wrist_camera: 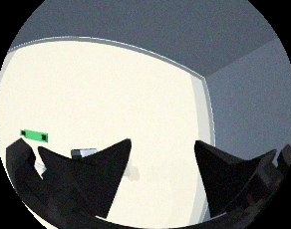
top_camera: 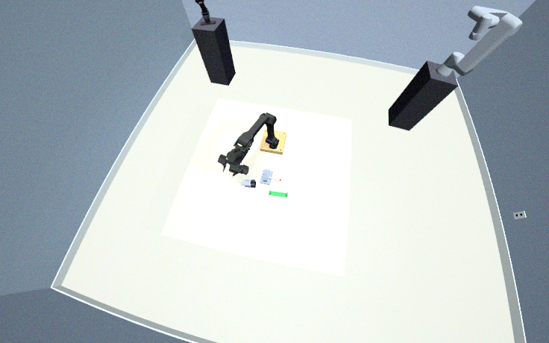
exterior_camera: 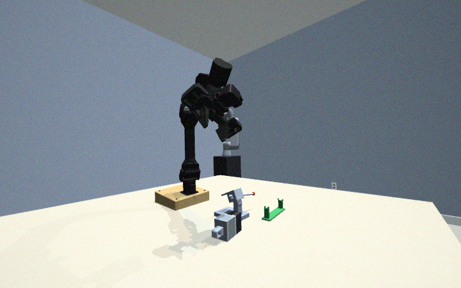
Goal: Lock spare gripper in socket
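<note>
— So, where are we standing on the job?
— We are hovering the gripper (exterior_camera: 229,129) part-open and holding nothing, while the lock pin (exterior_camera: 248,194) is sitting through the socket (exterior_camera: 237,198) and the spare gripper (exterior_camera: 226,226) is lying undocked beside it.

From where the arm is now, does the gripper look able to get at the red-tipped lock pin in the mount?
Probably yes. The gripper hangs open and empty, high above the table, touching nothing. The lock pin sticks out of the mount on its side toward the green rack, with free space around its red tip.
</note>
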`<state>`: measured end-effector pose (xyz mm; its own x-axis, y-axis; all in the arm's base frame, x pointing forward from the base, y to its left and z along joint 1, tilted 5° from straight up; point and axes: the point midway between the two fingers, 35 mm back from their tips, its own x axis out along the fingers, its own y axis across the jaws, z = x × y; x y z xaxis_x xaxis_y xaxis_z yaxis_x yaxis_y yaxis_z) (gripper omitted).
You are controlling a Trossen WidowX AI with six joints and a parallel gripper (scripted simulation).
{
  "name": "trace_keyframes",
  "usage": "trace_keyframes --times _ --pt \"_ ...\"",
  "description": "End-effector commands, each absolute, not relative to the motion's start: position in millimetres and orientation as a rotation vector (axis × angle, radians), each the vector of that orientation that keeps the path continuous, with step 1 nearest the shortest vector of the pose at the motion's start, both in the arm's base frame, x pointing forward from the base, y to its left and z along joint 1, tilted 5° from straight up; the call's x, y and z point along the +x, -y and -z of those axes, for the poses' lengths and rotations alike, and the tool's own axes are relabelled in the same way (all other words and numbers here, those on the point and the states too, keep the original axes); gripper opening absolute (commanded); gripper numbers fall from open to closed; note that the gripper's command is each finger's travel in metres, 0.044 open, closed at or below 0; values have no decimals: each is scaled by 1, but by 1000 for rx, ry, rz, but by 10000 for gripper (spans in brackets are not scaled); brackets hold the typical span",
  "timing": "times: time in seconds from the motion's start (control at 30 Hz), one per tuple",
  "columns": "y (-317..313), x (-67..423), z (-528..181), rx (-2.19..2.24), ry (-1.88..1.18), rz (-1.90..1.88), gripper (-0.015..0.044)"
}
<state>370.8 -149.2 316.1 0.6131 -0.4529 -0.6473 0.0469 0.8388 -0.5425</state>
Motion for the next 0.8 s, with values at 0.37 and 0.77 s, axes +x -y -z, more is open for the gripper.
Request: trace_keyframes --times 0.37,0.77 --pt "-55 328 -212 -1068 -1110 -691 300" --pt "-119 266 -182 -1322 -1125 -1164 300"
